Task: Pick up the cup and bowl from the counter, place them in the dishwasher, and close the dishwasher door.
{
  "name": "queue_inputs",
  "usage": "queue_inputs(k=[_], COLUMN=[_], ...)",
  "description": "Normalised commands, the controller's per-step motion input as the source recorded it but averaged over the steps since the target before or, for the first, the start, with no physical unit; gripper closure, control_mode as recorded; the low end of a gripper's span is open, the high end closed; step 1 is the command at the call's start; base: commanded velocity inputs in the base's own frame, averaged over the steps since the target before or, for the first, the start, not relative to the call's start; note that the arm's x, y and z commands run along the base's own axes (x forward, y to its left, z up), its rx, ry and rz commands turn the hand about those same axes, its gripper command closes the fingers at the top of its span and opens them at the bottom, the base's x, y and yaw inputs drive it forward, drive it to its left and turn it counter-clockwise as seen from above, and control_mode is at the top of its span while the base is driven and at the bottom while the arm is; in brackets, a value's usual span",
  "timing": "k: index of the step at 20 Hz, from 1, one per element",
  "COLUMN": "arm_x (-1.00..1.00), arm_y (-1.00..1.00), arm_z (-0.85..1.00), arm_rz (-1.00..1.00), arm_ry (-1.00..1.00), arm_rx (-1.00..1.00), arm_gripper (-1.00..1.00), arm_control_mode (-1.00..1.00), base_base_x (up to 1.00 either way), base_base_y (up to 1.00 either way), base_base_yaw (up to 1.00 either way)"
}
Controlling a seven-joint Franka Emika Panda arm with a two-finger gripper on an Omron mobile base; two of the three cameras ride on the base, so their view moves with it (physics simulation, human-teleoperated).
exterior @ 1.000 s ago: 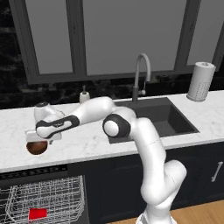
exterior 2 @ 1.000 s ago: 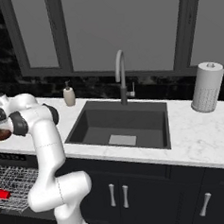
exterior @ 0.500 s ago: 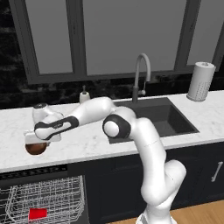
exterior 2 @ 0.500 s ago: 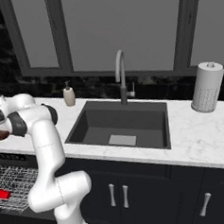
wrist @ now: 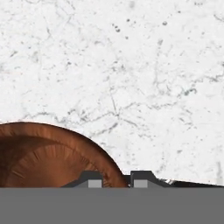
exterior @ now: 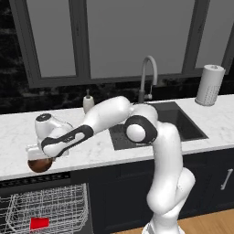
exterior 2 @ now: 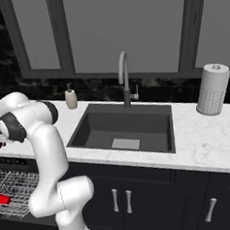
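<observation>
bowl (wrist: pixel 48 159): round, reddish-brown, wood-grained, at the counter's front edge above the open dishwasher (exterior: pixel 43 212)
gripper (wrist: pixel 117 179): nearly closed, pinching the bowl's rim
counter (exterior: pixel 103 148): white marble, grey veins

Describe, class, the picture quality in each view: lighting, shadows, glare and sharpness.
Left base view: flat, even rendered light, no glare, with no visible shadow under the bowl at the counter edge. Right base view: equally even; the sink basin is dark but readable. Hand view: marble veins look soft, the bowl's grain is slightly blurred, no glare.
</observation>
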Motion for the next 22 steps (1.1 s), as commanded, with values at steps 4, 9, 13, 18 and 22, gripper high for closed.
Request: queue_inputs(k=[4,9,13,18,22], arm_x=[-1.0,-1.0,-1.0,-0.52,0.0], arm_y=[-0.23,-0.1,0.0,0.11,0.08], arm_z=[-0.17,-0.24,-0.36,-0.43,-0.41], arm_rz=[0.0,-0.01,-0.15,-0.32,-0.13], arm_ry=[-0.21,-0.2,-0.23,-0.08,0.09], arm_rx=[0.01,0.0,0.0,-0.07,0.0], arm_gripper=[1.0,1.0,1.0,1.0,1.0], arm_control_mode=[-1.0,-1.0,-1.0,-1.0,-1.0], base_base_x=[0.0,0.0,0.0,0.0,0.0], base_base_y=[0.0,0.0,0.0,0.0,0.0], base_base_yaw=[0.0,0.0,0.0,0.0,0.0])
